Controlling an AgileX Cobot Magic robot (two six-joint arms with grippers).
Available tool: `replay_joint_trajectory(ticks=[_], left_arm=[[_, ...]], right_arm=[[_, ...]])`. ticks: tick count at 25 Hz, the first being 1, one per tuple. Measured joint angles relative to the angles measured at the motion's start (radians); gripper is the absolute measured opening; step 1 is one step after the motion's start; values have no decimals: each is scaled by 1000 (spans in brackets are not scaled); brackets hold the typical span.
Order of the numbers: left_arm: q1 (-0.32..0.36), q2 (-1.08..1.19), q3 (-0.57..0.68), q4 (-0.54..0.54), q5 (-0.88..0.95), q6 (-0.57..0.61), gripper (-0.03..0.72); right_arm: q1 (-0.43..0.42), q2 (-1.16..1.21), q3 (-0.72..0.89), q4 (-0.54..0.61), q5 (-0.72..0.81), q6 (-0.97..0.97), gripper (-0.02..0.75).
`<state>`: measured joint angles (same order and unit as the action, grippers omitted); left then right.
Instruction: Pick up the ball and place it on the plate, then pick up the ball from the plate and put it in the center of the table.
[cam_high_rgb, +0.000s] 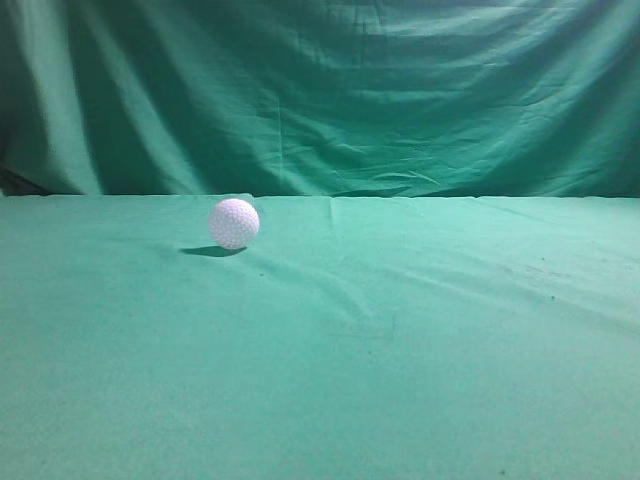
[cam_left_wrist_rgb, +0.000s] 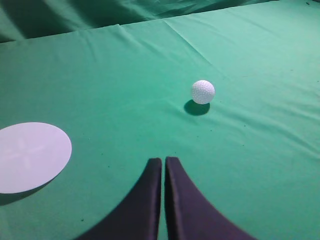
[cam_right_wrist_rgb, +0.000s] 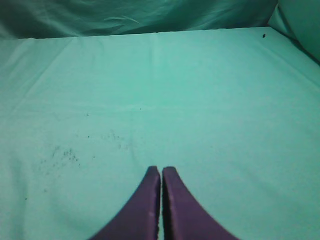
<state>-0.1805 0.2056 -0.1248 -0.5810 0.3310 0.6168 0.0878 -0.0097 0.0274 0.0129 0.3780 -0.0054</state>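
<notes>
The small white dimpled ball (cam_high_rgb: 234, 223) rests on the green cloth table (cam_high_rgb: 400, 350), left of the middle in the exterior view. It also shows in the left wrist view (cam_left_wrist_rgb: 203, 92), ahead and to the right of my left gripper (cam_left_wrist_rgb: 163, 160), which is shut and empty. A flat white round plate (cam_left_wrist_rgb: 27, 156) lies on the cloth at the left of that view, well apart from the ball. My right gripper (cam_right_wrist_rgb: 161, 169) is shut and empty over bare cloth. Neither gripper nor the plate shows in the exterior view.
A draped green cloth backdrop (cam_high_rgb: 320, 90) hangs behind the table's far edge. Dark specks (cam_right_wrist_rgb: 65, 155) mark the cloth to the left of the right gripper.
</notes>
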Motion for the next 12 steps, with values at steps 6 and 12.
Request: replay_joint_trajectory(ticks=[6,12], left_arm=[[0,0,0,0,0,0,0],[0,-3,0,0,0,0,0]], right_arm=[[0,0,0,-1,1,0,0],[0,0,0,-1,1,0,0]])
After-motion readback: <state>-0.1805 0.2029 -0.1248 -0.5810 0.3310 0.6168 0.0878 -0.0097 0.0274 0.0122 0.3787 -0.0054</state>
